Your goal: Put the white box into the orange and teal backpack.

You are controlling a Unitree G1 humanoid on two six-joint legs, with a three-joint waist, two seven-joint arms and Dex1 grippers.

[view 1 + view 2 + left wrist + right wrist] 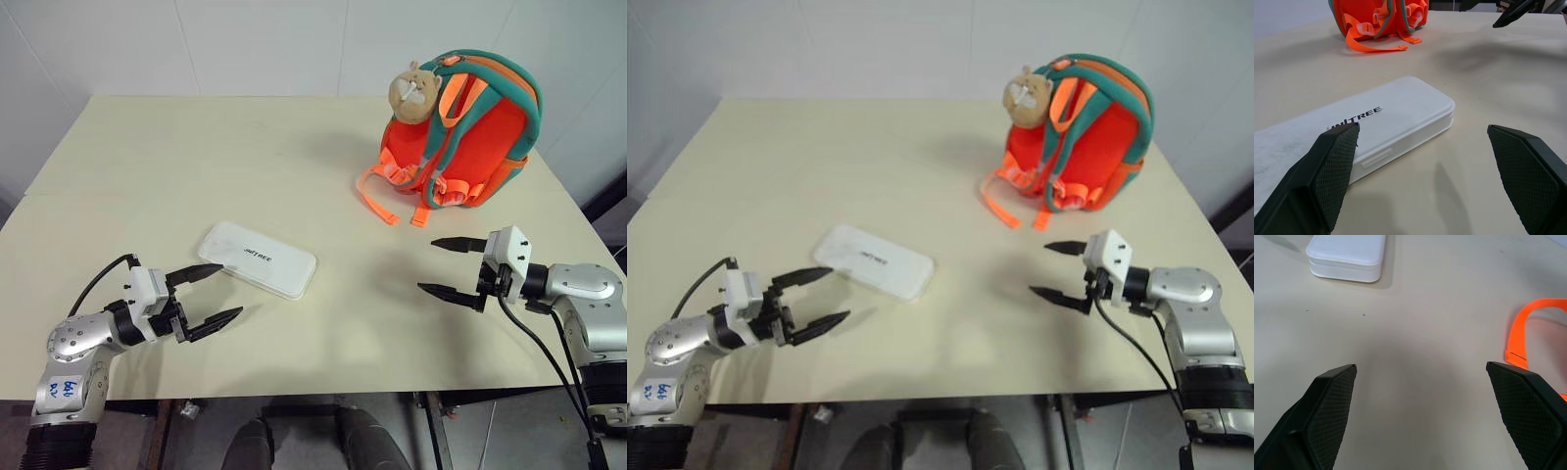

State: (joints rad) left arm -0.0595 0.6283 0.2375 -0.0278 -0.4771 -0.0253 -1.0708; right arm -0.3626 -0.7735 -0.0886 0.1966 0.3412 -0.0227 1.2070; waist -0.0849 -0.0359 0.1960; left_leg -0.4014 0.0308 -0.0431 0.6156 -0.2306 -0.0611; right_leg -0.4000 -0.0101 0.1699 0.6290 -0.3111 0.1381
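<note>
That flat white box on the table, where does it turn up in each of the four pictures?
Left eye view: white box lies left of centre, near the left gripper.
Right eye view: left of centre.
Left wrist view: across the middle and left, lettering up.
Right wrist view: upper left corner.
Shared landmark: the backpack's orange webbing.

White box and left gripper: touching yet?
Apart. The left wrist view shows the white box beyond the open left gripper, with bare table between the fingertips.
</note>
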